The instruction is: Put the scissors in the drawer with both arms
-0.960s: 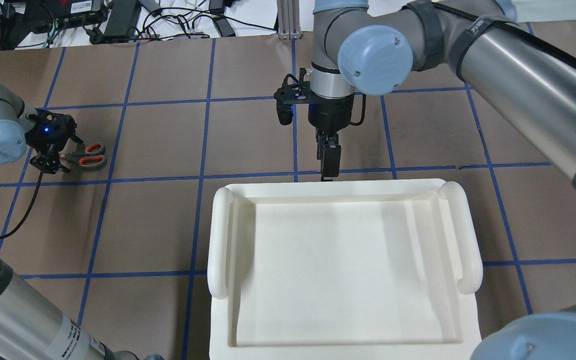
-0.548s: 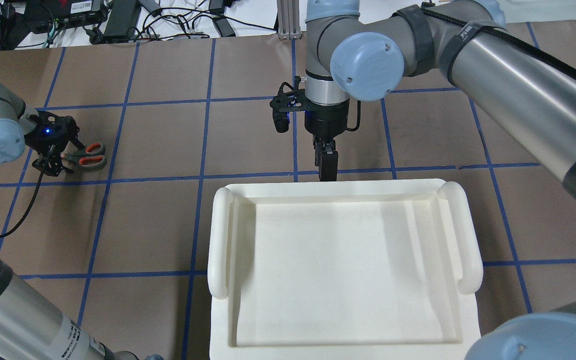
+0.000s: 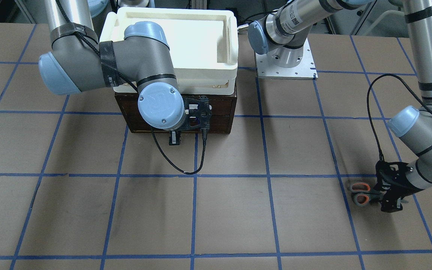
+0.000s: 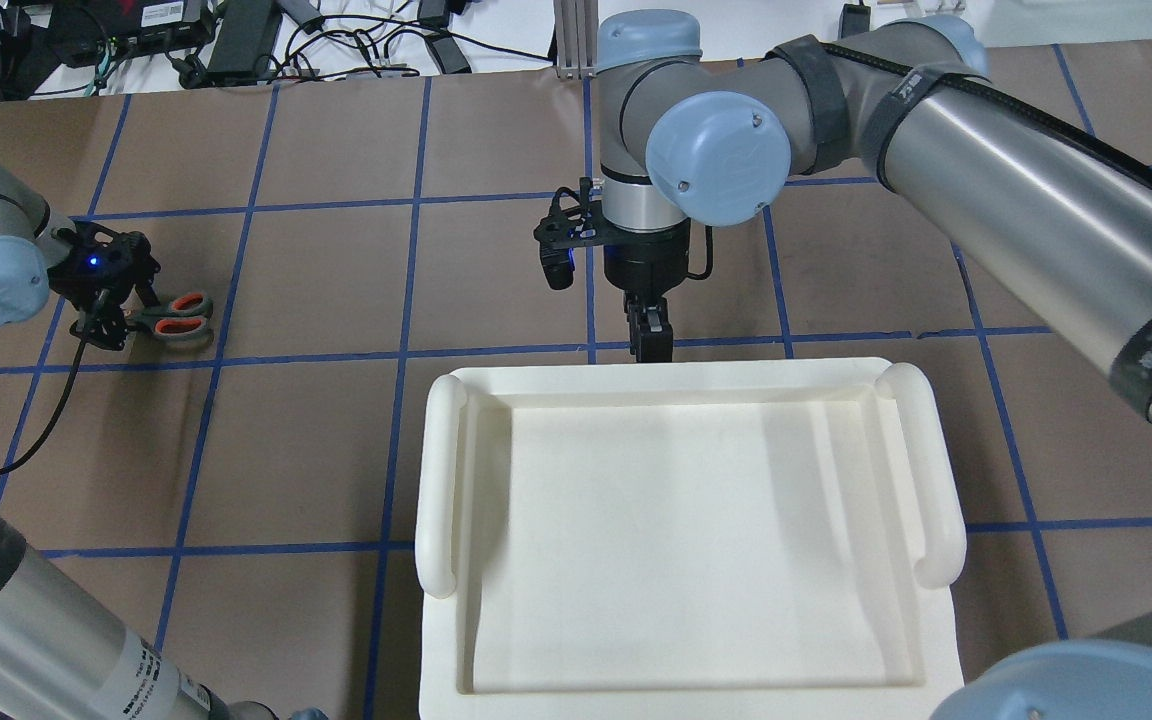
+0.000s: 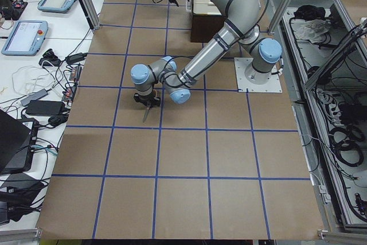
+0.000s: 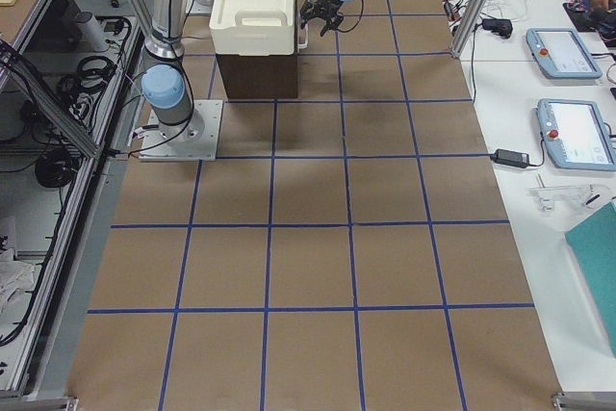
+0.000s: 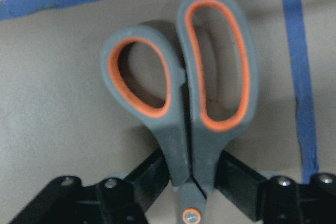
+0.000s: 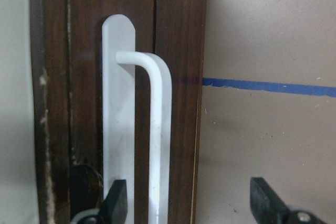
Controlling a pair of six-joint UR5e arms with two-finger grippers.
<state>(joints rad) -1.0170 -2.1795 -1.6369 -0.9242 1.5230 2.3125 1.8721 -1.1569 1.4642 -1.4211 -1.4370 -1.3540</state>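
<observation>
The scissors (image 4: 179,315) have grey handles with orange-lined loops and lie at the table's left side. My left gripper (image 4: 114,325) is closing on them near the pivot, as the left wrist view shows, with the loops (image 7: 178,77) pointing away from the fingers (image 7: 152,174). The dark brown drawer (image 3: 219,112) sits closed in the cabinet under the white bin. My right gripper (image 4: 651,345) hangs in front of it, open. In the right wrist view the white bar handle (image 8: 160,129) stands between its fingers (image 8: 116,203).
A white plastic bin (image 4: 686,378) sits on top of the brown cabinet (image 3: 126,108). The right arm's base plate (image 3: 285,63) is beside the cabinet. A black cable (image 3: 180,165) loops down from the right wrist. Blue tape lines grid the brown table.
My right arm has swung slightly left and lowered its gripper in front of the drawer. My left gripper and the scissors have barely shifted.
</observation>
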